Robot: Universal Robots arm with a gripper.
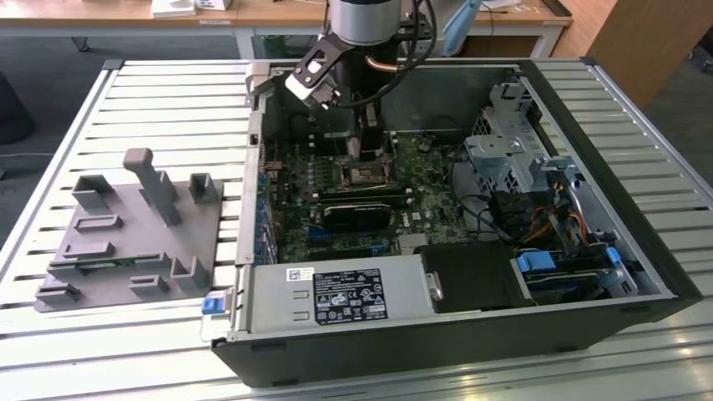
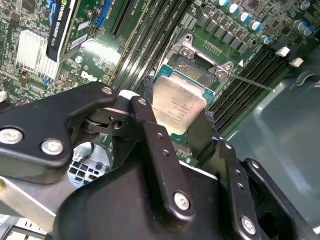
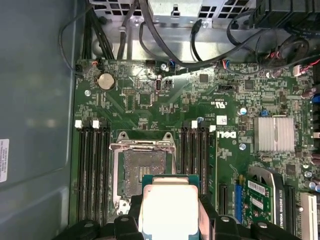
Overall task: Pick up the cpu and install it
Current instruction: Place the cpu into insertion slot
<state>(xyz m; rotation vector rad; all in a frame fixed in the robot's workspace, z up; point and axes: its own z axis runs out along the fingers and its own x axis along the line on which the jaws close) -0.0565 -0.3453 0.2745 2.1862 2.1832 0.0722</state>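
Note:
The cpu (image 2: 177, 102), a flat square chip with a silvery top and pale rim, is held by its two side edges between my black fingers (image 2: 146, 117). My gripper (image 2: 176, 125) is shut on it. In the first wrist view the cpu (image 3: 170, 207) hangs just beside and above the open socket (image 3: 143, 172), whose metal frame is folded back. The second wrist view has the socket (image 2: 202, 67) lying past the chip's far edge. In the exterior view my gripper (image 1: 369, 149) reaches down into the open computer case, right over the socket (image 1: 366, 175) on the green motherboard (image 1: 429, 200).
Memory slots (image 3: 95, 170) flank the socket on both sides. A graphics card (image 1: 356, 219), the power supply (image 1: 334, 296), a drive cage (image 1: 507, 159) and cables (image 1: 557, 225) crowd the case. A grey fixture block (image 1: 123, 242) sits on the slatted table at the exterior view's left.

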